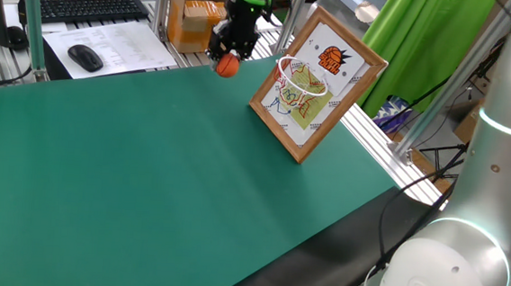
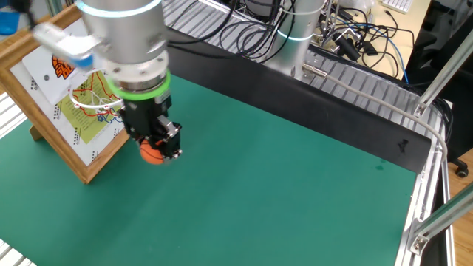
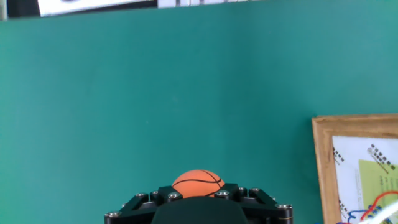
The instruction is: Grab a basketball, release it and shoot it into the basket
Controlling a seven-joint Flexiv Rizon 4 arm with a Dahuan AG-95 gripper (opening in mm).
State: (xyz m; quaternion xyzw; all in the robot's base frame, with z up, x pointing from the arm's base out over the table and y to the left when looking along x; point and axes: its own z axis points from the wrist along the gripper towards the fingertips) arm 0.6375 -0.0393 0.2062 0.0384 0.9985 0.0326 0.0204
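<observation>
Nearest the hand view, my black gripper (image 3: 198,208) fills the bottom edge; my jaws are clenched on the basketball (image 3: 198,182), held above the green tabletop (image 1: 163,182), just beside the basket (image 1: 298,77). The white hoop and net hold nothing. The wood-framed board (image 3: 348,168) is cut off at the right, and my arm partly hides the basket in the other fixed view.

no legible text, printing on board (image 1: 318,80) too blurred
</observation>
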